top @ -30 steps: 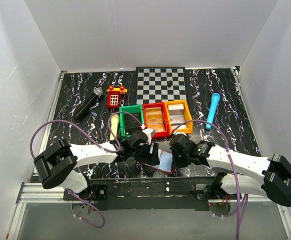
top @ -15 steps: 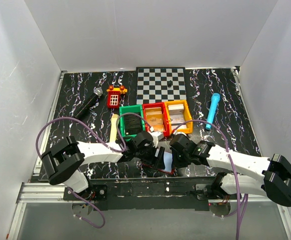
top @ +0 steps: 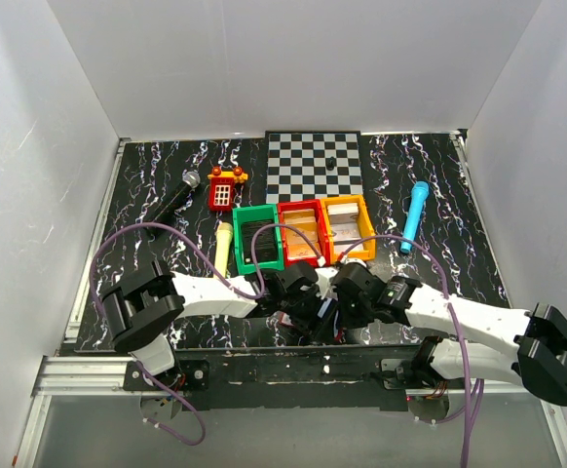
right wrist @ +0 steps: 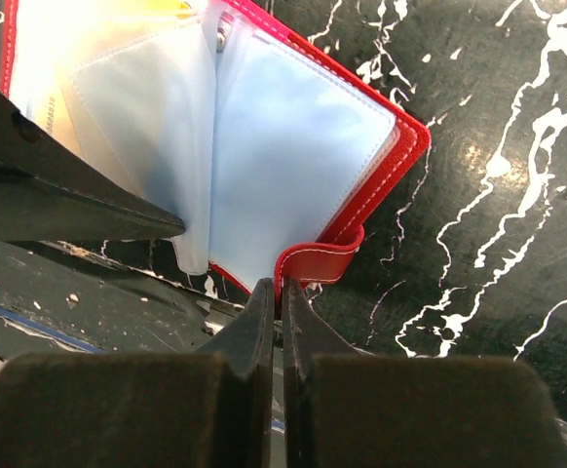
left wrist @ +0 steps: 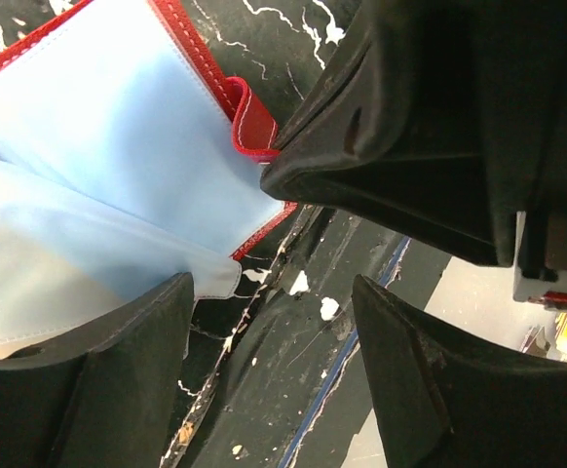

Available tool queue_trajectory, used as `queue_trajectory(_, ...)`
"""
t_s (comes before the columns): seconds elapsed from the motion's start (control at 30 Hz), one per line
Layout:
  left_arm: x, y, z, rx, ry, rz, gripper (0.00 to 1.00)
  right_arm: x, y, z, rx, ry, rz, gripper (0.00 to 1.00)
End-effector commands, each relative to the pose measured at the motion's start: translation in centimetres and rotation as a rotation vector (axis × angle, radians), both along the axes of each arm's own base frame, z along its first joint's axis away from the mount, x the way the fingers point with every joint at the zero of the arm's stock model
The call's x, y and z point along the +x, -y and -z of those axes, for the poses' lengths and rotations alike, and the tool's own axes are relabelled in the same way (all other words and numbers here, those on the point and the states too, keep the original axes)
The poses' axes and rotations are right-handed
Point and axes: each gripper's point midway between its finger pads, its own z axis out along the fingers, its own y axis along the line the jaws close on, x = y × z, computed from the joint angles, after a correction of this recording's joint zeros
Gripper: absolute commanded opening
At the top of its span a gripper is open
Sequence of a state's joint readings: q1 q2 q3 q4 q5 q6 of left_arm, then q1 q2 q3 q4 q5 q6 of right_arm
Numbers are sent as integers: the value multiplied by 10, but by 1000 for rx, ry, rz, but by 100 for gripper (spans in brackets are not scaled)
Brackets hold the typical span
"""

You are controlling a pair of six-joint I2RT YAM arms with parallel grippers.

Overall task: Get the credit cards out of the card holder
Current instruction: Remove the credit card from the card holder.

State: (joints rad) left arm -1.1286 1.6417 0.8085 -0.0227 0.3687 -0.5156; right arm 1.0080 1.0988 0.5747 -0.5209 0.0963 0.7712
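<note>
While the card holder (right wrist: 303, 166) lies open on the bench (right wrist: 498, 195) at its near edge, between the two arms, the left pincer (left wrist: 274, 322) stands released, its fingers on either side of a pale sleeve's (left wrist: 89, 263) corner. The right pincer (right wrist: 277, 292) is clenched, its tips touching the red tab (right wrist: 318, 263); whether it pinches the tab cannot be told.

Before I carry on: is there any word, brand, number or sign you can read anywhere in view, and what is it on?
No text is legible in any view.
Dark card in the green bin: pale lines of print, too small to read.
Tan card in the red bin: marks blurred.
Card holder: faint marks on the yellow-orange card in one sleeve, too blurred to read.
Red and yellow toy: white grid of keys, no digits readable.
</note>
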Motion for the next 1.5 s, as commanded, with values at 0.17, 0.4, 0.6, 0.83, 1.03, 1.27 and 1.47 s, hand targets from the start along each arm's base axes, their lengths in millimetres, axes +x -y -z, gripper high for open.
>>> queue_trajectory(0.17, -21, 30, -39, -115, 81, 178, 67, 1, 2, 1, 26, 4, 21, 1)
queue_trajectory(0.4, -18, 43, -73, -172, 143, 185, 68, 1, 5, 1, 34, 2, 36, 1)
queue_trajectory(0.6, -4, 23, -101, -215, 221, 37, 71, 1, 4, 1, 36, 2, 31, 1)
queue_trajectory(0.83, 40, -51, -72, -133, 170, -366, 75, 0, 6, 1, 46, 6, 37, 1)
queue_trajectory(1.03, 51, -85, -46, -88, 122, -503, 77, 1, 4, 1, 51, 5, 36, 1)
queue_trajectory(1.27, 61, -88, -26, -6, 109, -561, 78, 1, 4, 1, 46, 1, 31, 1)
queue_trajectory(1.47, 62, -81, -23, 11, 110, -529, 78, 1, 4, 1, 45, 0, 34, 1)
